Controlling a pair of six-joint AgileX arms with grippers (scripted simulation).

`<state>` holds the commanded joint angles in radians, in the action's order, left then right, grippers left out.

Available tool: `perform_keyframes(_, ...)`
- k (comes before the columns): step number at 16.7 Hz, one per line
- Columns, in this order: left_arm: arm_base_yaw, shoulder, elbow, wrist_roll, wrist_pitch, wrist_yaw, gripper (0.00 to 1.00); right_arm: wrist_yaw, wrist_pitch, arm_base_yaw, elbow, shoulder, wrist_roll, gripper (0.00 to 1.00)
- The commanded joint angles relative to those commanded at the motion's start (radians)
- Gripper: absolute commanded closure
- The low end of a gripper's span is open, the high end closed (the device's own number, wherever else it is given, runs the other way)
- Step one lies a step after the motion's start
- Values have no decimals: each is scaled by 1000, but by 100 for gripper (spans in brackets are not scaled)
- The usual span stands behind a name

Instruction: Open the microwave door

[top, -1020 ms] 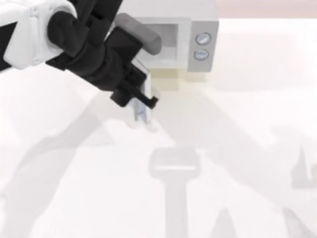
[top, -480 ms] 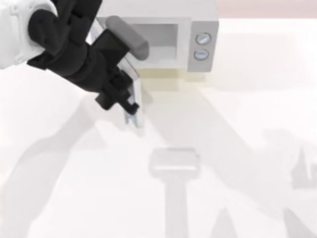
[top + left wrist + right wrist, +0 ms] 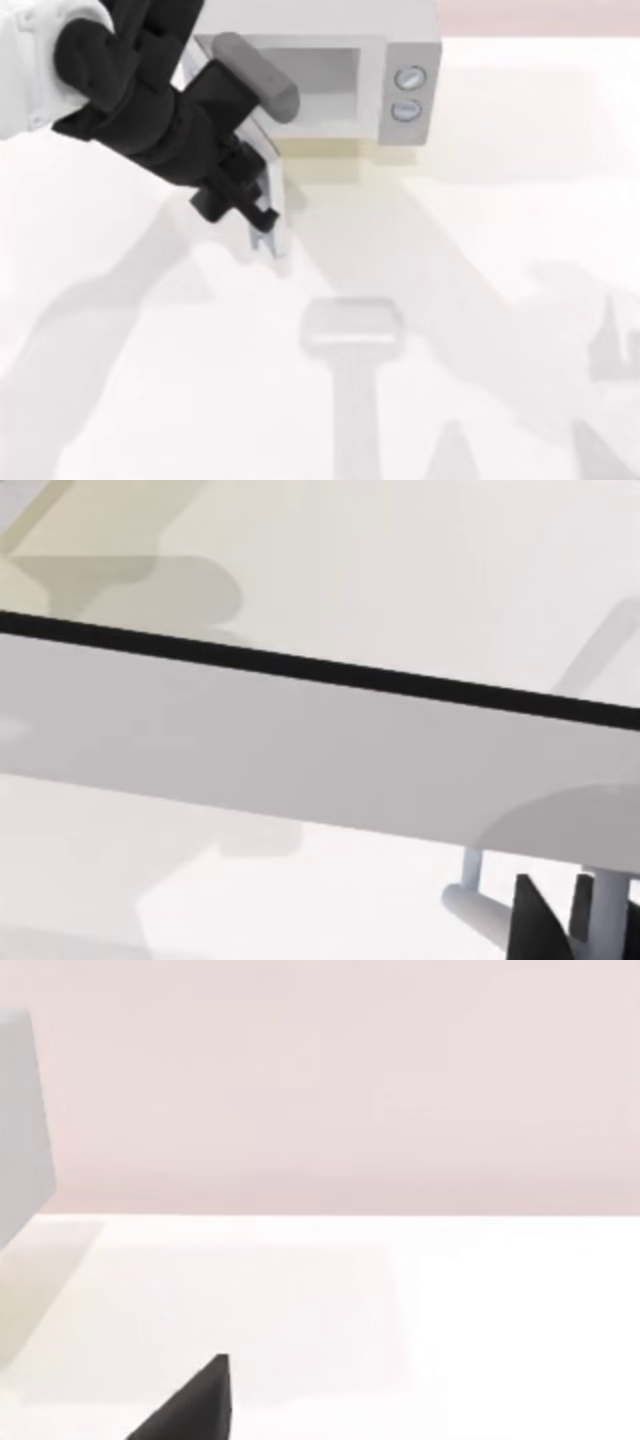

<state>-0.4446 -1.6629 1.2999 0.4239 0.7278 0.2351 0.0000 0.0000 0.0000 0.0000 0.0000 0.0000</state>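
Microwave (image 3: pixel 385 75): on worktop (image 3: pixel 500 300), microwave door (image 3: pixel 268 190) swung wide open. Left claw (image 3: pixel 262 213): apparently clamped on the door's handle. Right claw: state cannot be told.

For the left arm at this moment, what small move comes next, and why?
Probably a short further pull on the handle toward the table's left, or release: the left gripper grips it, the microwave door stands swung out, and the microwave cavity is exposed.
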Motion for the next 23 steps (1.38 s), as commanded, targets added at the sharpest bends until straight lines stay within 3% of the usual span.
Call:
perform_keyframes(17,0,0,0,0,0,0,100,0,0,0,0,0,0,0)
perform_keyframes(23,30,7,-4,75,23,38,100,0,0,0,0,0,0,0)
